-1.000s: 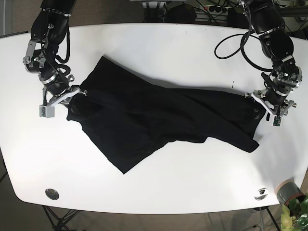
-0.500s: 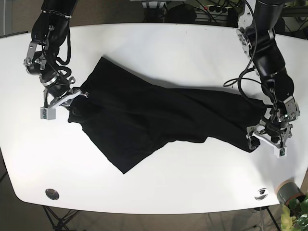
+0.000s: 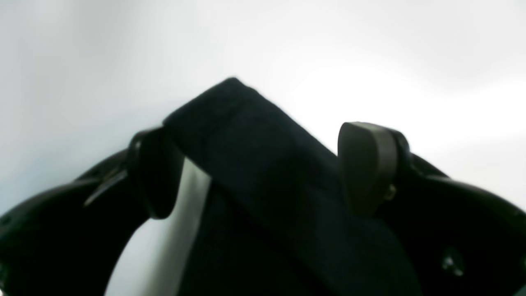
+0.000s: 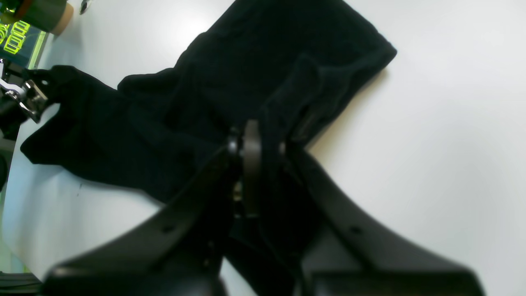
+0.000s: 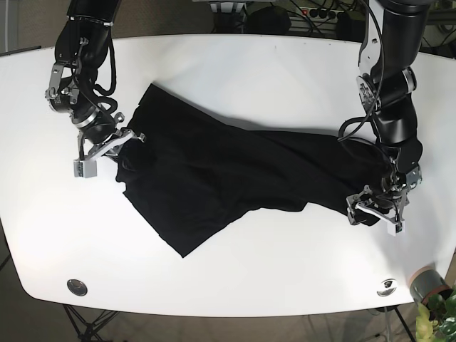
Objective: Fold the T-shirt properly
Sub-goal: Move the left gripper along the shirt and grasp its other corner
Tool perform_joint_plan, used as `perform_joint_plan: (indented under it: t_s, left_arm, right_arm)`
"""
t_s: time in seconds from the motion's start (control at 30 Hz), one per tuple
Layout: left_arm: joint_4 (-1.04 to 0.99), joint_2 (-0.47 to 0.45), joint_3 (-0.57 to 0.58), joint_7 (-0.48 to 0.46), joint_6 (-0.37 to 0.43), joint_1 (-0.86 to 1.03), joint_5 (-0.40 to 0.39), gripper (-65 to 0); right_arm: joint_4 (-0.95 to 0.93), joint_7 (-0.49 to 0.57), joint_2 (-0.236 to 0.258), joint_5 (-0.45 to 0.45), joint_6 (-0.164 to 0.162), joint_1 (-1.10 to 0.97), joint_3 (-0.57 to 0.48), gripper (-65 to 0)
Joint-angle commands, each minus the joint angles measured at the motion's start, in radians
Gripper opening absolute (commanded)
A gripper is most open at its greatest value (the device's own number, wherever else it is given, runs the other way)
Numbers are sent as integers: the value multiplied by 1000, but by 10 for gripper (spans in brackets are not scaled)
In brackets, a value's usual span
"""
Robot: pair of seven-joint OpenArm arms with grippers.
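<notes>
Right hand (image 4: 263,144) clamped on T-shirt (image 5: 235,178), left hand (image 3: 263,168) agape

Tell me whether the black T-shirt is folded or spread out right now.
Neither neatly: the black T-shirt lies crumpled and skewed on the white table, partly overlapped. The right gripper and left gripper are at its opposite ends.

Nothing readable anywhere tbh, no labels, brands or numbers; those green glowing marks top-left in the right wrist view are illegible.

Base view overhead, both wrist views close, all sharing T-shirt (image 5: 235,178)
</notes>
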Motion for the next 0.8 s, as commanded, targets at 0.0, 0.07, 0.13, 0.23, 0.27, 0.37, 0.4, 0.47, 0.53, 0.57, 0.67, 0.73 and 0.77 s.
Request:
perform_joint_plan:
  t_s: [0.0,0.07,0.13,0.23,0.27,0.37,0.4,0.47,0.53,0.57,0.67,0.73,0.77]
  left_arm:
    - [-57,-21,0,-65,1,-54,-10,-115]
    - [-100,-21,0,-89,1,-71,-10,-115]
    - [-124,-21,0,-108,1,-81,-10,-115]
    - [-121,-17,12,-109,1,-82,-10,-115]
    - [-121,-15,29,-111,1,-82,-10,-115]
    - [-98,-14,58,-112,1,-82,-16,-128]
    - [-87,-14,56,-112,1,-82,-16,-143]
    - [-60,-14,55,-112,1,-79,-16,-197]
    - [-48,-17,55,-112,1,-79,-16,-229]
    - [-44,-18,55,-112,1,-79,-16,-240]
    - [-48,-20,56,-112,1,-79,-16,-244]
    - [-52,-20,58,-112,1,-82,-13,-244]
    - [-54,-20,59,-112,-1,-82,-10,-243]
  right_arm:
    - [20,23,9,16,9,11,5,-631]
    - [18,23,9,16,9,11,5,-631]
    - [18,23,9,16,9,11,5,-631]
    - [18,23,9,16,9,13,5,-631]
    - [17,23,9,16,9,13,5,-631]
    - [17,23,8,16,9,14,5,-631]
    - [17,23,8,16,9,14,5,-631]
    - [17,23,8,16,9,14,5,-631]
    - [17,23,8,16,9,14,5,-631]
    - [17,23,8,16,9,14,5,-631]
    - [15,23,8,16,9,14,5,-631]
    - [15,23,8,16,9,14,5,-631]
    - [15,23,8,16,9,13,5,-631]
